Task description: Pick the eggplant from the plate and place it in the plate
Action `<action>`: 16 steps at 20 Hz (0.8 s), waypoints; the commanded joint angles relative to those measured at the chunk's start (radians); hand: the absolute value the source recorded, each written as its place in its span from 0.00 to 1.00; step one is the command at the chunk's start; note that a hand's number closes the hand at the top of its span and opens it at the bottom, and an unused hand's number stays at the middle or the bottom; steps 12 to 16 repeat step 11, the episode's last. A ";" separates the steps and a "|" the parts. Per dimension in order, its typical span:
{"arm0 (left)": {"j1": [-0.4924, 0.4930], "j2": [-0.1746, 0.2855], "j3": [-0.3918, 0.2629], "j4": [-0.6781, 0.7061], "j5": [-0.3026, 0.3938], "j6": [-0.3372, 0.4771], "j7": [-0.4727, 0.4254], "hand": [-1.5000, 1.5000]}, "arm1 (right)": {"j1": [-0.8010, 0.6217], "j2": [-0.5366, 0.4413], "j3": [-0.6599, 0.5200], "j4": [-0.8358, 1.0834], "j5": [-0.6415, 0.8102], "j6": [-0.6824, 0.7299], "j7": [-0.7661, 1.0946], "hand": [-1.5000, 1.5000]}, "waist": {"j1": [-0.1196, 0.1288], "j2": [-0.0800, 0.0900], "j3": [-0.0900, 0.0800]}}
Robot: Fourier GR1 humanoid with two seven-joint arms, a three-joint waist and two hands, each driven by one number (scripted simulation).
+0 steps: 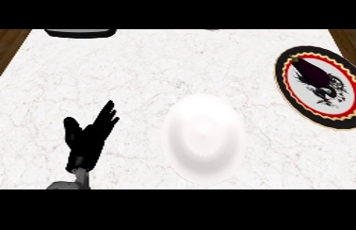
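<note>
Eggplant lying dark on patterned plate at right, well apart from white plate at centre; left hand open, resting lower left; right hand unseen; recommend right-hand grasp across the body, lifting clear of the rim.

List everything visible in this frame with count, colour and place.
Plain round white plate: one, white, centre of the counter, nothing on it.
Round patterned plate: one, cream with black-and-red rim, right edge, partly cut off.
Dark purple eggplant: one, dark purple, on the patterned plate's far part.
Dark flat object: one, black, top edge, left of centre, mostly cut off.
White marble counter: one, white, faintly veined, under everything.
Left hand: one, black, lower left, open, fingers up, resting.
Right hand: not in view.
</note>
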 commanded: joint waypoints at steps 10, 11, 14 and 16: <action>0.005 0.011 0.031 0.021 0.010 -0.014 -0.001 0.50 | 0.134 -0.017 0.050 -0.020 0.032 0.062 -0.174 0.00 | -0.012 -0.007 -0.004; -0.019 -0.007 0.006 0.020 -0.026 0.023 0.022 0.50 | 0.169 -0.018 0.055 -0.016 0.039 0.072 -0.216 0.00 | -0.013 -0.004 -0.002; -0.019 -0.007 0.006 0.020 -0.026 0.023 0.022 0.50 | 0.169 -0.018 0.055 -0.016 0.039 0.072 -0.216 0.00 | -0.013 -0.004 -0.002; -0.019 -0.007 0.006 0.020 -0.026 0.023 0.022 0.50 | 0.169 -0.018 0.055 -0.016 0.039 0.072 -0.216 0.00 | -0.013 -0.004 -0.002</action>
